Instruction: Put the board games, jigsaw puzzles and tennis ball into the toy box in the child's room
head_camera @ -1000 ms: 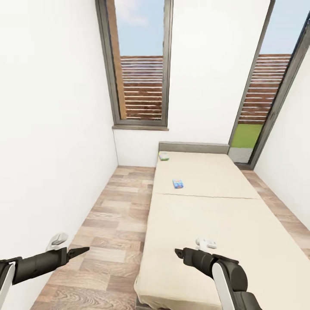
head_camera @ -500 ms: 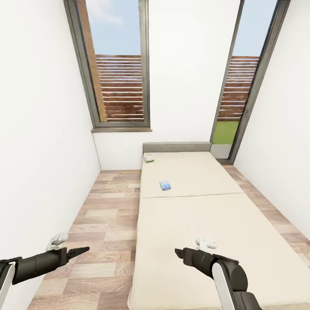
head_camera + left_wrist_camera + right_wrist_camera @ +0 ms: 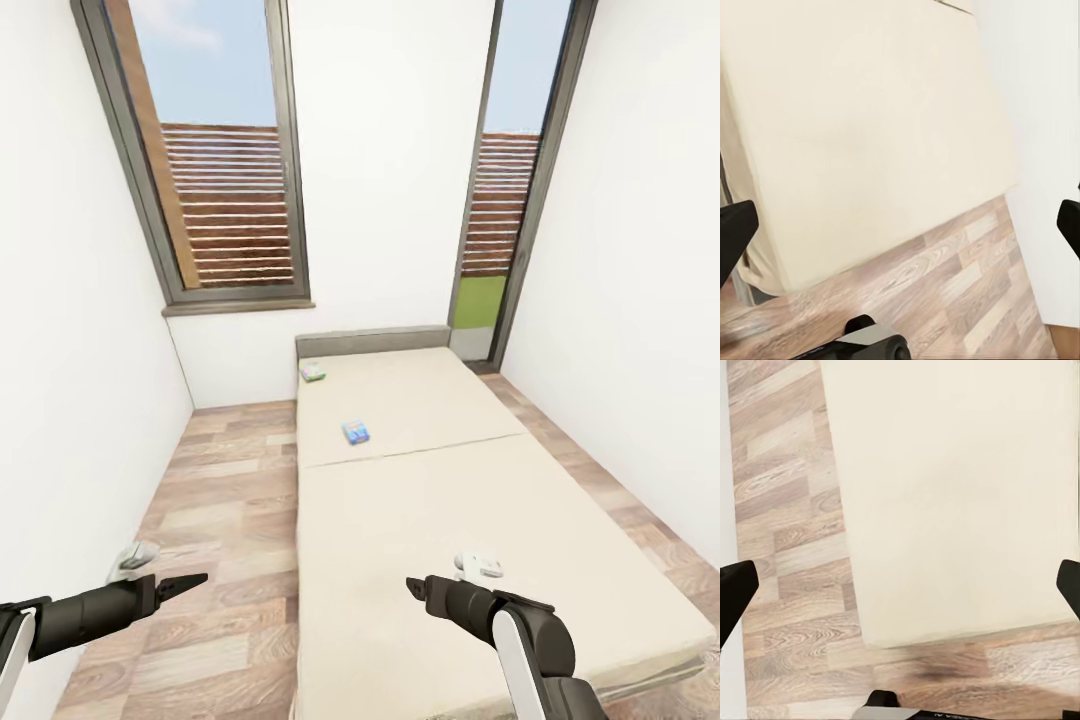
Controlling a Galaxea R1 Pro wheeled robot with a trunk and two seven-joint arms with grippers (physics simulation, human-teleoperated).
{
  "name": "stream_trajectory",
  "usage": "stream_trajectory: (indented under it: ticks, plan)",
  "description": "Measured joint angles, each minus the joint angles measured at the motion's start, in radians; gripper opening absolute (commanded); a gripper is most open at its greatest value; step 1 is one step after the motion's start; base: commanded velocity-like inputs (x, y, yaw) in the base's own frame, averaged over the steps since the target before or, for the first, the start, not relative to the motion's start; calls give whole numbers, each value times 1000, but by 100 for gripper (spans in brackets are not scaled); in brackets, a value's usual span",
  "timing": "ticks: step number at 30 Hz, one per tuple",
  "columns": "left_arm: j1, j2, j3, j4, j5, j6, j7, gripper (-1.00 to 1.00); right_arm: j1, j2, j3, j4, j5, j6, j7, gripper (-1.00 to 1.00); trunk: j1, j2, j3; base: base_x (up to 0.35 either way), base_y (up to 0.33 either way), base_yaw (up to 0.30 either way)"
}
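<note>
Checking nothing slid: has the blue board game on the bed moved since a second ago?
No. The blue board game sits just beyond the bed's seam as before; the camera shifted.

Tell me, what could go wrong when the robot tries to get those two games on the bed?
1. Both board games, the blue one and the pale green one, lie far up the bed, well beyond the left gripper and right gripper. It may have to lean far.
2. The floor strip between bed and wall looks narrow, so the base might bump the bed.
3. The boxes lie flat, so a grip may slip.
</note>
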State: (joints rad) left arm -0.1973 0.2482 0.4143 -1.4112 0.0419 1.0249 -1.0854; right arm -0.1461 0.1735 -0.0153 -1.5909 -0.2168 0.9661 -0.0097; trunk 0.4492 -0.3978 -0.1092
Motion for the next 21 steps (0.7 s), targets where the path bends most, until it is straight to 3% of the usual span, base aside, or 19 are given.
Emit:
stream_trajectory:
  ticks: [13, 21]
  plan:
    - [0, 0, 1, 0, 0, 2, 0, 100, 0, 0, 0, 1, 0, 0, 0, 100, 0, 0, 0, 24, 198, -284]
    - [0, 0, 1, 0, 0, 2, 0, 100, 0, 0, 0, 1, 0, 0, 0, 100, 0, 0, 0, 0, 62, -284]
